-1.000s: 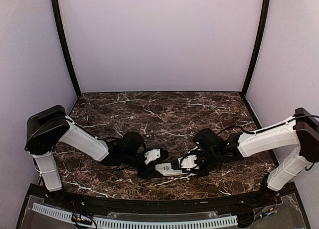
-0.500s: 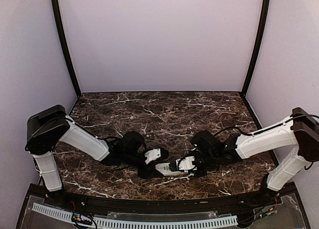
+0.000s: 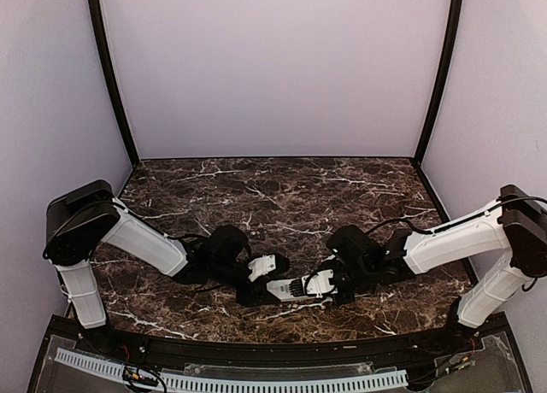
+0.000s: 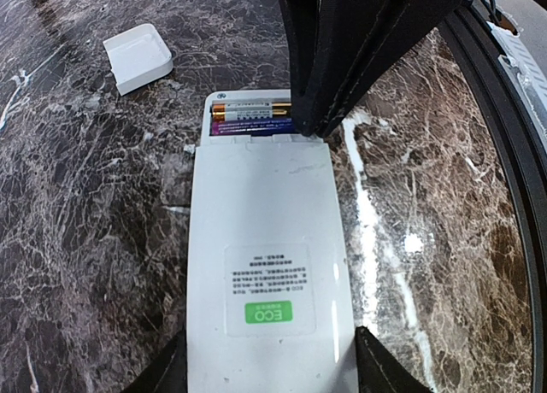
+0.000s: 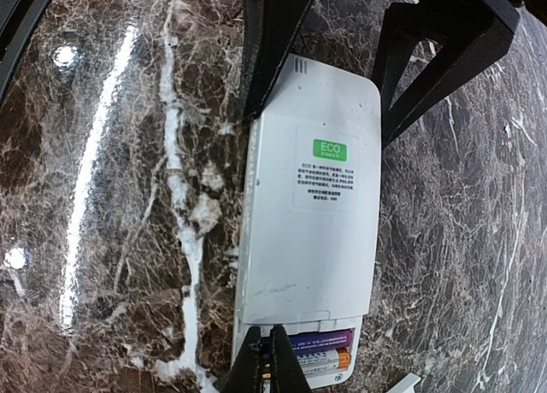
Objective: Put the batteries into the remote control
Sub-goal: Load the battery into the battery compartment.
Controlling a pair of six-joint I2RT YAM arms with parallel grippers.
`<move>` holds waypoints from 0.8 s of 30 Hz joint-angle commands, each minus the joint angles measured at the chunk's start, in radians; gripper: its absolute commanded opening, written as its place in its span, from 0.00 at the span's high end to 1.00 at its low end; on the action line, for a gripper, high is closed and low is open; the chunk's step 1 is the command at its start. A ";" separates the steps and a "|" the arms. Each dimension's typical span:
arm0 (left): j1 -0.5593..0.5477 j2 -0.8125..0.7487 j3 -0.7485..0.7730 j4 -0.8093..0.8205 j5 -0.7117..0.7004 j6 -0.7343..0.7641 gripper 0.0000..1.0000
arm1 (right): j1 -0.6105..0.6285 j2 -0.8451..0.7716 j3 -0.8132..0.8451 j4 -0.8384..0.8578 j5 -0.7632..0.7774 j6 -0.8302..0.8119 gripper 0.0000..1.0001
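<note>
The remote control (image 3: 295,288) lies face down on the marble, its white back with a green ECO sticker (image 4: 265,273) turned up. My left gripper (image 4: 272,363) is shut on its near end, one finger (image 5: 265,51) on each long side. At the far end the battery bay stands uncovered. Two batteries lie in it side by side, one purple (image 5: 325,341) and one white with an orange end (image 5: 318,359). My right gripper (image 5: 267,363) is shut, and its joined tips rest on the batteries' end (image 4: 252,113).
A small white flat cover piece (image 4: 137,58) lies loose on the marble just beyond the remote's battery end, and its corner (image 5: 403,383) peeps in beside the right fingers. The black table rim (image 4: 504,154) runs close along the near side.
My right gripper has closed the last bit and shifted slightly left, down onto the battery bay. The left arm and the remote have stayed put.
</note>
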 commanded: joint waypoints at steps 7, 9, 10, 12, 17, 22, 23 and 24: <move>-0.008 0.053 -0.001 -0.125 0.008 -0.016 0.93 | -0.060 0.114 -0.044 0.026 0.150 -0.050 0.91; -0.008 0.051 -0.001 -0.126 0.007 -0.017 0.93 | -0.065 0.102 -0.040 0.011 0.140 -0.054 0.85; -0.008 0.051 -0.001 -0.125 0.007 -0.017 0.93 | -0.066 0.093 -0.032 -0.005 0.132 -0.056 0.83; -0.008 0.053 0.000 -0.125 0.003 -0.017 0.93 | -0.065 0.076 -0.013 -0.042 0.107 -0.057 0.80; -0.008 0.054 0.001 -0.126 -0.006 -0.017 0.93 | -0.064 0.029 0.041 -0.097 0.040 -0.047 0.75; -0.008 0.052 0.002 -0.132 -0.016 -0.018 0.93 | -0.061 -0.033 0.088 -0.139 -0.048 -0.054 0.68; -0.008 0.053 0.002 -0.132 -0.017 -0.018 0.93 | -0.060 -0.044 0.091 -0.149 -0.070 -0.056 0.66; -0.008 0.053 0.003 -0.133 -0.020 -0.017 0.93 | -0.059 -0.054 0.092 -0.153 -0.086 -0.058 0.65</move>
